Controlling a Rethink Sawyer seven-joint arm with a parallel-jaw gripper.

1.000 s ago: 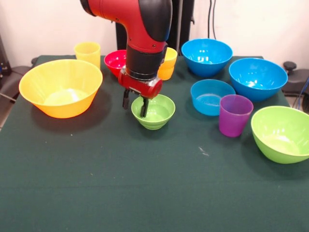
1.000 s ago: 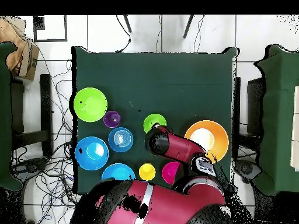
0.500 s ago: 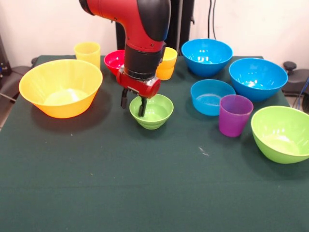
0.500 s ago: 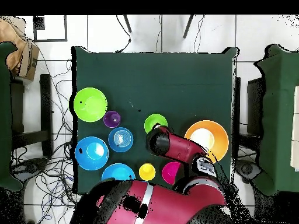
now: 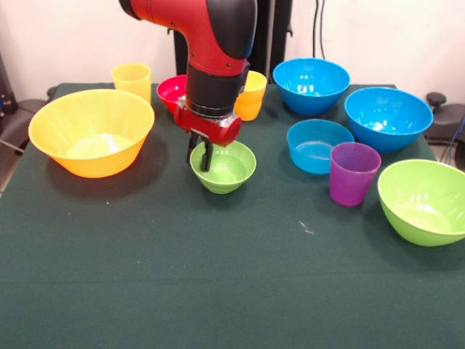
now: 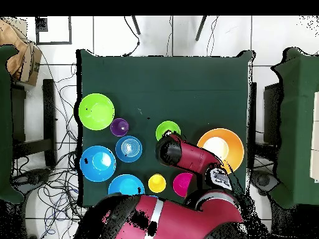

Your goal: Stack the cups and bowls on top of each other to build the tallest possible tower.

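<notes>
My gripper (image 5: 199, 161) is shut on the left rim of the small green bowl (image 5: 229, 169), one finger inside and one outside. From overhead only part of that bowl (image 6: 167, 129) shows past the arm. The huge orange-yellow bowl (image 5: 91, 134) stands to the left and holds nothing. One yellow cup (image 5: 131, 78) stands at the back left. A second yellow cup (image 5: 253, 98) is half hidden behind the arm. The purple cup (image 5: 353, 173) stands upright at the right.
A small red bowl (image 5: 172, 91) sits behind the gripper. Two large blue bowls (image 5: 311, 85) (image 5: 388, 118) and a shallow blue one (image 5: 318, 145) fill the back right. The large lime bowl (image 5: 425, 201) sits at the right edge.
The fingers have come together onto the green bowl's rim. Gripper and bowl have shifted a little to the left in the front view, toward the orange-yellow bowl.
</notes>
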